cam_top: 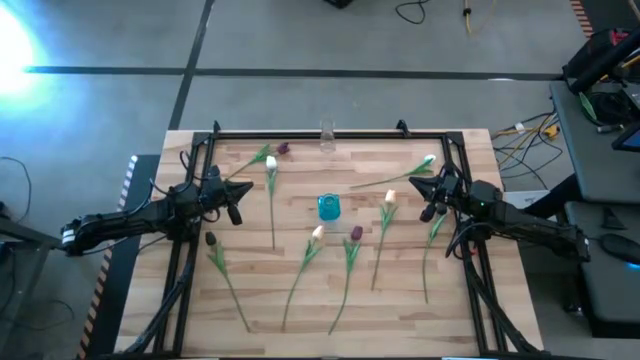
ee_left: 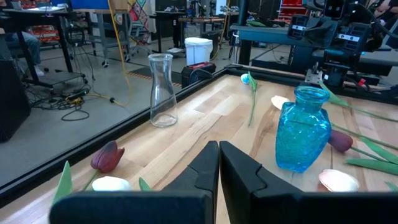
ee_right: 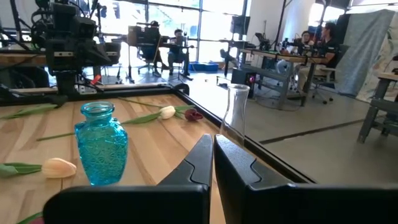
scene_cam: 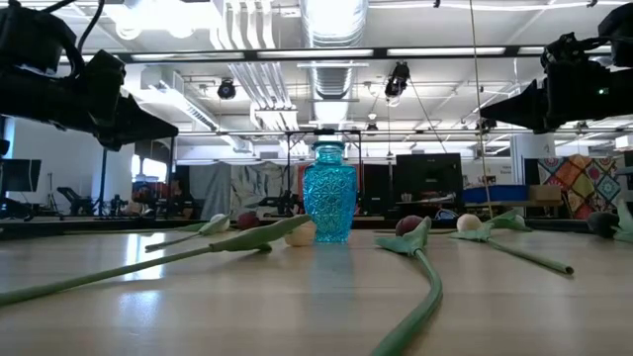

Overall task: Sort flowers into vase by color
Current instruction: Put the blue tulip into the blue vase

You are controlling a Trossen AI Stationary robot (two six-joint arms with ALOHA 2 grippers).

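Several artificial tulips lie flat on the wooden table around a blue glass vase [cam_top: 329,207] [scene_cam: 328,193] standing at its middle. White heads [cam_top: 271,163] [cam_top: 429,160] and a maroon head [cam_top: 283,149] lie toward the far side. Peach heads [cam_top: 389,197] [cam_top: 318,233] and maroon heads [cam_top: 356,233] [cam_top: 210,238] lie nearer. A clear glass vase [cam_top: 327,135] [ee_left: 161,90] stands at the far edge. My left gripper [cam_top: 240,190] [ee_left: 219,146] hovers shut left of the blue vase. My right gripper [cam_top: 428,208] [ee_right: 213,138] hovers shut to its right.
A black metal frame [cam_top: 300,134] rims the table. Another green stem [cam_top: 430,250] lies below the right gripper, near the right rail. Bare wood [cam_top: 300,175] shows between the blue vase and the clear vase. People sit at desks in the room beyond the table.
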